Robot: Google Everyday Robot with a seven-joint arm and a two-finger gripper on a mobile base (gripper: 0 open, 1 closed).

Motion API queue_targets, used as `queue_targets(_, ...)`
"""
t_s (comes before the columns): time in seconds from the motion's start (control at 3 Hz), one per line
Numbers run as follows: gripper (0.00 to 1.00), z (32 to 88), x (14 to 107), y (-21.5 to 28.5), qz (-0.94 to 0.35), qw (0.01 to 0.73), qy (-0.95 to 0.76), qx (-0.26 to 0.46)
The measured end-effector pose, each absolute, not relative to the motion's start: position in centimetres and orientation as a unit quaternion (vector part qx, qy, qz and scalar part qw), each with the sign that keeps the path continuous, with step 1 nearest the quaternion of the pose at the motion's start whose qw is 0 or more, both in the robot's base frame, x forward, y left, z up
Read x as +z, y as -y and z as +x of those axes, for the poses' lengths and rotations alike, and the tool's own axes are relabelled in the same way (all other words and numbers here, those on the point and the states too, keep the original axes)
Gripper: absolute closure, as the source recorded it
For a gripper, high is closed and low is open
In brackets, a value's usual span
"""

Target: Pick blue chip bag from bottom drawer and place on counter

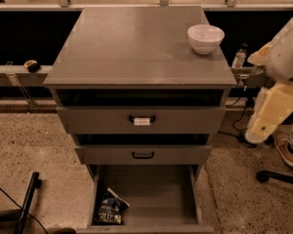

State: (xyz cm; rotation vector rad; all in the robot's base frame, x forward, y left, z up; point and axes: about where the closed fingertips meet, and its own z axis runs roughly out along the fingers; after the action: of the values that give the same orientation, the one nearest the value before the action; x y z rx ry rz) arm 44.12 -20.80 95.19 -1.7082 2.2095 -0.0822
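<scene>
The blue chip bag [111,210] lies crumpled in the front left corner of the open bottom drawer [156,194], a plain grey box below two shallower drawers. The counter [132,43] is the wide grey cabinet top. My arm hangs at the right edge of the view, beside the cabinet. Its gripper [258,130] points down from a little above the height of the counter top, well to the right of and above the bag, and holds nothing that I can see.
A white bowl [205,37] stands on the counter's back right corner. The two upper drawers [141,120] with black handles are partly pulled out. A small bottle [239,57] stands right of the cabinet. A chair base [278,175] and a black pole [28,199] are on the floor.
</scene>
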Motion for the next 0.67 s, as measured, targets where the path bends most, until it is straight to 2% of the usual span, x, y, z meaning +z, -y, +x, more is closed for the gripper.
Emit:
queue_targets(0.33, 0.0, 42.3, 90.3, 17.9, -0.615, 0.204, -0.762, 0.003)
queue_targets(0.67, 0.0, 41.8, 87.2, 15.7, -0.671, 0.211, -0.711, -0.005)
